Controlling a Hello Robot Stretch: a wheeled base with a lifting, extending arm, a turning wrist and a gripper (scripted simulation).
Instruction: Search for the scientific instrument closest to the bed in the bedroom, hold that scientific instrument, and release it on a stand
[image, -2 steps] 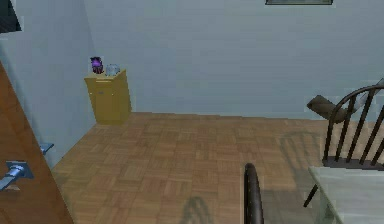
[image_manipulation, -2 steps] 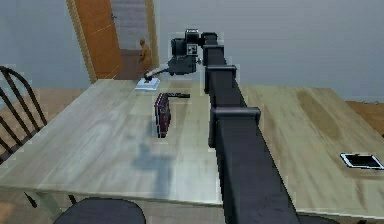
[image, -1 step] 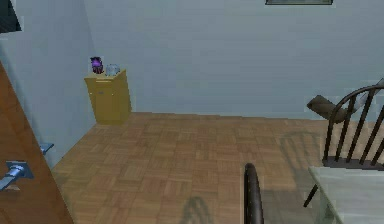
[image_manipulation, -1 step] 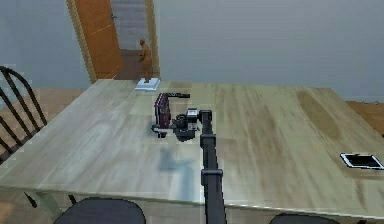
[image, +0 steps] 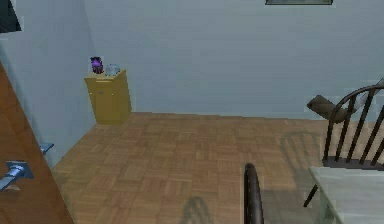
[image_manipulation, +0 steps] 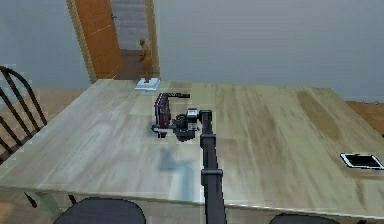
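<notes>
- One dark upright object (image_manipulation: 160, 106) stands on the wooden table (image_manipulation: 280, 120), at about 10 o'clock from the far end of the arm (image_manipulation: 210, 175). Its shape is too small to name for certain, but I judge it the likeliest candidate for the scientific instrument.
- The gripper (image_manipulation: 168, 127) sits right at that object. Because the object rests on the tabletop, I cannot tell whether the gripper holds anything, nor how its fingers are set.
- As a judgement, the search looks finished and the hold is unconfirmed. Lifting clear, carrying and releasing are all left.
- The yellow cabinet (image: 108, 98), at 10 o'clock in the forward view against the wall, could serve as the stand. A small purple thing (image: 96, 65) and a pale thing (image: 113, 70) sit on its top, so free room there looks tight.
- On the table, a statuette (image_manipulation: 147, 72) stands at 11 o'clock near the far edge, and a flat tablet-like slab (image_manipulation: 360, 160) lies at 4 o'clock, well apart from the gripper.
</notes>
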